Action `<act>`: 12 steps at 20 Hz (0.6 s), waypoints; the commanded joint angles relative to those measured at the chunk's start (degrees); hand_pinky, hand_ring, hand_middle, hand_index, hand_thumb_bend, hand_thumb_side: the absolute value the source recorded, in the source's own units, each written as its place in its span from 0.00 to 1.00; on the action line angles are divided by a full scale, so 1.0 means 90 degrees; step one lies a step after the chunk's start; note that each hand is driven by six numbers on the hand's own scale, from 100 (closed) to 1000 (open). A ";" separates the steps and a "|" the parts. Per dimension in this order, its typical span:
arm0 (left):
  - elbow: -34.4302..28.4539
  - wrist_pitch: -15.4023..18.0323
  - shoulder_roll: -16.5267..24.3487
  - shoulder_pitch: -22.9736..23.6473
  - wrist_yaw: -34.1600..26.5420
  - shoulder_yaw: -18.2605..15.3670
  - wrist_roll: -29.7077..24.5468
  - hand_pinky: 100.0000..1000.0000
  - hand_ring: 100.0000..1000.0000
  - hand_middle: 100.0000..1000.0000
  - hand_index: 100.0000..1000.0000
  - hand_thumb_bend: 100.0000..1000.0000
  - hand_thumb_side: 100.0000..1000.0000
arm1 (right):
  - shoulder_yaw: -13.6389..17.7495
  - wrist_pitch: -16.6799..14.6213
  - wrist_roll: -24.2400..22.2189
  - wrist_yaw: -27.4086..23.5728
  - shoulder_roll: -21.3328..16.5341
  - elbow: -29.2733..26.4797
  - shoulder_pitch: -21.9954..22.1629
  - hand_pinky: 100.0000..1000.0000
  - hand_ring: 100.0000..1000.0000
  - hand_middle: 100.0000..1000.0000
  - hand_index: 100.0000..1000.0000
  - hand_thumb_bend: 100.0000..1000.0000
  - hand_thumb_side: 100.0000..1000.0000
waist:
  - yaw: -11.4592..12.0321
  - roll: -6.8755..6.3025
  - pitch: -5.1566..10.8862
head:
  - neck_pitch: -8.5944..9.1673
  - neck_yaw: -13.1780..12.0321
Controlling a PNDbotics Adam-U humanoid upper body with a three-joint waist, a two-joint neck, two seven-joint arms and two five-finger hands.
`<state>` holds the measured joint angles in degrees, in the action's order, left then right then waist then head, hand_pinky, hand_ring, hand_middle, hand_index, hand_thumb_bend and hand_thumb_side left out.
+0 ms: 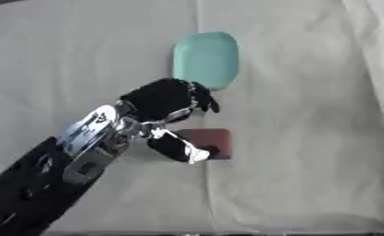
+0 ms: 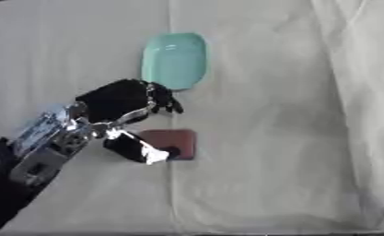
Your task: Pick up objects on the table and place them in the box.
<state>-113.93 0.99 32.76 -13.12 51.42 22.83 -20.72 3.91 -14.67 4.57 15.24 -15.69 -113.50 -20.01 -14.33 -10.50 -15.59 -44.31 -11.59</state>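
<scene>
The reddish-brown block (image 1: pixel 209 140) is the landmark here, and in the left eye view it lies flat on the pale cloth (image 1: pixel 307 138) directly under the tip of the left hand (image 1: pixel 164 101); the hand comes in from the block's lower-left side, its palm hanging just above and to the left of the block, its fingers curled downward and its thumb (image 1: pixel 181 148) reaching across the block's left edge so that the tip overlaps the block's face; whether the fingers have closed on it I cannot tell, since no finger shows on the far side; the block looks rectangular with rounded corners, low and dull, with its long axis running side to side; beyond the block, past the hand, lies the mint-green dish (image 1: pixel 206 59), smooth and squarish with rounded corners, about as long as it is wide, its near end touching or just behind the knuckles. In the right eye view the block (image 2: pixel 175 142) again sits just right of the thumb, with most of its right half bare; the mint-green dish (image 2: pixel 175 60) stands clear above it; the right hand shows in neither view, so the left is plainly the nearer; no box shows either, so I judge the carry has yet to begin.
</scene>
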 commanded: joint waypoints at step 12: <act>0.0162 -0.0100 -0.0109 0.0253 0.0083 -0.0146 0.0138 0.31 0.49 0.55 0.76 0.27 0.64 | 0.0031 -0.0025 0.0012 0.0000 -0.0134 -0.0122 -0.0108 0.30 0.54 0.79 0.78 0.00 0.44 | -0.0002 0.0014 0.0032 | 0.0022 0.0016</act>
<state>-112.13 0.30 31.47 -10.81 51.60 22.41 -19.90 3.91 -14.67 4.58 15.24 -15.74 -113.50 -20.06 -14.35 -10.78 -15.99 -44.31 -11.59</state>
